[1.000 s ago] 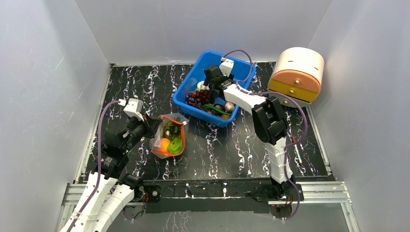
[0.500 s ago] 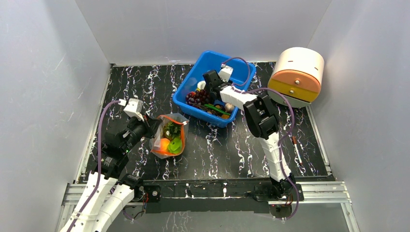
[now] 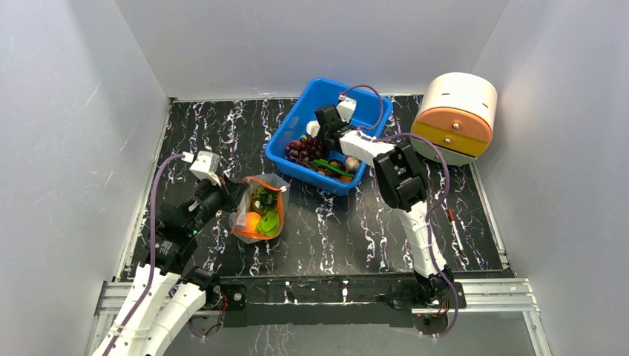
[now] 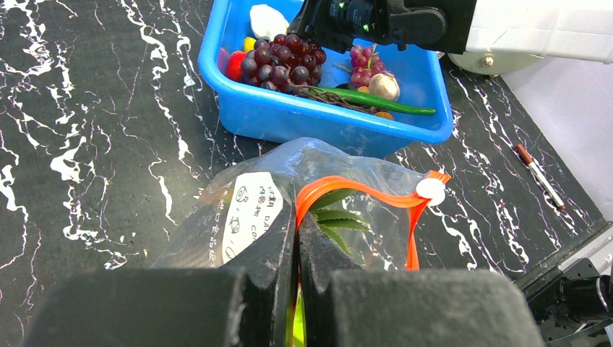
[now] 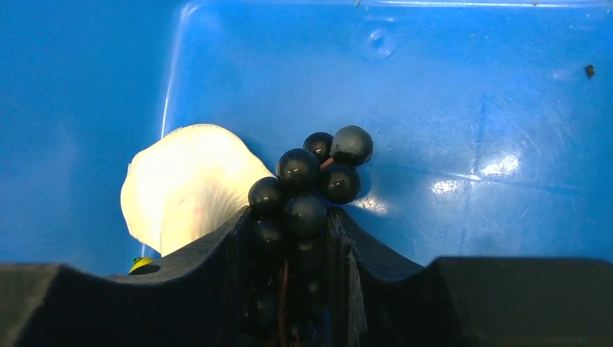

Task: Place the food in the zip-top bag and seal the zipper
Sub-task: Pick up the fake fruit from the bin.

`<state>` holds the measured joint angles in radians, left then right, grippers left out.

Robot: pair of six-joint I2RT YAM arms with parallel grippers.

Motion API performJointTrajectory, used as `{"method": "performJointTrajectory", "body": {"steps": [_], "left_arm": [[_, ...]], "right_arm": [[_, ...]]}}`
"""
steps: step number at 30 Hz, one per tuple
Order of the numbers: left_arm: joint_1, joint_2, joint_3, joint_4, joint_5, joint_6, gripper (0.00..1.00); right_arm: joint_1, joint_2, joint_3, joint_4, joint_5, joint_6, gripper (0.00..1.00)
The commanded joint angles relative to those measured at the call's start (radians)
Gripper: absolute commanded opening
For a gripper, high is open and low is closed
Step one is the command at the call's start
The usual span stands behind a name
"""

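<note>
The zip-top bag (image 3: 259, 213) stands on the table, clear, with green leaves, an orange piece and a green piece inside. My left gripper (image 3: 239, 194) is shut on the bag's mouth edge; in the left wrist view (image 4: 298, 249) its jaws pinch the orange-red zipper (image 4: 361, 189), whose white slider sits at the right end. My right gripper (image 3: 320, 127) is inside the blue bin (image 3: 289, 124), shut on a dark grape bunch (image 5: 311, 181) next to a white food piece (image 5: 188, 184). More food lies in the bin: purple grapes (image 4: 278, 61) and a green pepper (image 4: 376, 101).
A round drawer unit (image 3: 454, 115) with orange and yellow fronts stands at the back right. A pen (image 3: 455, 230) lies on the table at the right. The bin's blue wall (image 5: 434, 72) is close behind the right gripper.
The right arm's elbow has shifted left and its wrist has settled lower in the bin. The left arm and the bag have not moved.
</note>
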<state>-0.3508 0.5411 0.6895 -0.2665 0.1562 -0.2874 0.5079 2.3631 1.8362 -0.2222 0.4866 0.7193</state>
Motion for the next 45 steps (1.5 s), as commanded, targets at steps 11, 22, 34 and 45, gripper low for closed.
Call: {"method": "performJointTrajectory", "body": {"steps": [11,22,34,45], "left_arm": [[-0.004,0.000,0.005,0.013,-0.040,-0.005,0.00],[-0.005,0.072,0.142,-0.056,-0.045,-0.078,0.00],[-0.004,0.198,0.272,-0.071,0.018,-0.179,0.00],[-0.005,0.279,0.269,-0.015,0.096,-0.275,0.00]], "right_arm": [[-0.033,-0.092,0.005,0.137,-0.017,-0.248,0.21],[-0.034,-0.290,-0.175,0.288,-0.052,-0.420,0.19],[-0.034,-0.459,-0.309,0.339,-0.133,-0.504,0.18],[-0.034,-0.665,-0.355,0.217,-0.278,-0.524,0.19]]}}
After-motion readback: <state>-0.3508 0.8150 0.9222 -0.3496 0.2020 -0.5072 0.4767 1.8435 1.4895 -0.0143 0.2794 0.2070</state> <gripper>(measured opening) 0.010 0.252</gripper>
